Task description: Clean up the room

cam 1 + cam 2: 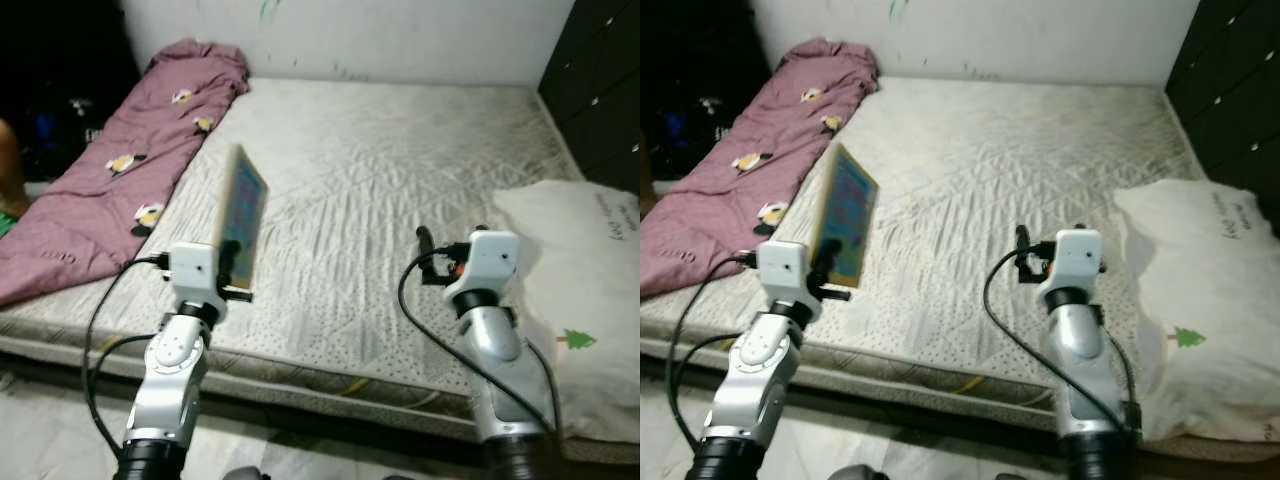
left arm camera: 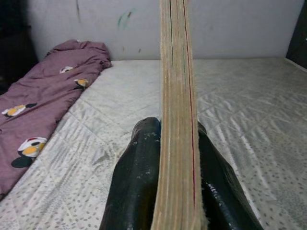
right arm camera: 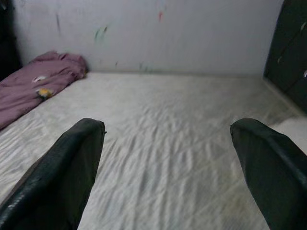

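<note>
Your book [image 1: 243, 216] stands on edge in the left claw [image 2: 177, 143], pinched between the two black fingers [image 2: 139, 182] at its lower end, its colourful cover facing sideways and its page block pointing straight out ahead of the claw, lifted clear above the mattress [image 1: 400, 180]. It looks thin and fairly light, stiff enough across the cover to stay upright, but expect it to lever or slide in so narrow a pinch if you swing fast; judge the grip safest low and central, where you have it now, rather than at a corner. Off to the outer side of that claw lies the crumpled purple blanket [image 1: 120, 170] with cartoon prints, running along the mattress edge toward the wall. Your right claw [image 3: 168, 158] hangs spread wide with nothing between its fingers, hovering over bare mattress, and just beyond its outer side sits the white pillow [image 1: 580, 300].
</note>
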Available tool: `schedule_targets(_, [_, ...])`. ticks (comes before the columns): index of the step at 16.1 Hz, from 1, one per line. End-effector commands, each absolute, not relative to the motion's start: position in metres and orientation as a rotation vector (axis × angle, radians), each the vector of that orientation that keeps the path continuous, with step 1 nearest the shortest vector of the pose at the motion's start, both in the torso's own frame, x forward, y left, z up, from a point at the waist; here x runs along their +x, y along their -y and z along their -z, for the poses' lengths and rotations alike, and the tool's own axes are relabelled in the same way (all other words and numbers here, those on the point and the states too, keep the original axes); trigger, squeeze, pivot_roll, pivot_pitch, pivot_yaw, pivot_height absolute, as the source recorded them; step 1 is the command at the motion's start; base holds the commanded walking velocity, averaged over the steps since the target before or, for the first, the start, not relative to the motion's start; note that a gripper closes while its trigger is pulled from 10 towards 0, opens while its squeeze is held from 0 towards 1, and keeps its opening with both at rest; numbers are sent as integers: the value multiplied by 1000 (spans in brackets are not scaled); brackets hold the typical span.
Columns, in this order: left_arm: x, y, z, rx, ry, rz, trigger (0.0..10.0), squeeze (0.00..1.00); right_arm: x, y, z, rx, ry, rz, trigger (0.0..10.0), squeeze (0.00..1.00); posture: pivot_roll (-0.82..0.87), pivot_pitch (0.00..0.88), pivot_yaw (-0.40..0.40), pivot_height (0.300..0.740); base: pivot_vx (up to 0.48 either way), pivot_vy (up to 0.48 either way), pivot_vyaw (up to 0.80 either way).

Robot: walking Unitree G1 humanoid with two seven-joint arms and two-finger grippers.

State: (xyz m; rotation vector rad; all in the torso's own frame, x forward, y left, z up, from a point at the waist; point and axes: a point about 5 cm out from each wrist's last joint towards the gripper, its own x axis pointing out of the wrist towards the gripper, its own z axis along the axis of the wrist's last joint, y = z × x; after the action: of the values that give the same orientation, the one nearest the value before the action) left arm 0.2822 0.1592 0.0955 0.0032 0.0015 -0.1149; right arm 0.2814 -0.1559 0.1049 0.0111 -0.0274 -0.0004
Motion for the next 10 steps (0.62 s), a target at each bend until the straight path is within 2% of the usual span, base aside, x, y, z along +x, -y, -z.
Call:
schedule_targets(1, [283,-166,-103,9,34,90,10000,0,278,147,-99,11,-1,-29,10000,0,-89,0,48,740,0,0,0])
schedule_targets(3, [278,-170,-101,13,21,98,10000,0,267,136,-93,1,-17,-80,10000,0,-80,0,57,740,0,0,0])
schedule_targets(8, [283,-164,-97,13,26,101,10000,0,281,157,-82,91,-59,24,10000,0,-63,0,52,740,0,0,-800])
schedule_targets(10, [283,-162,-100,16,34,109,10000,0,282,153,-85,88,-52,-4,10000,0,-39,0,46,740,0,0,-800])
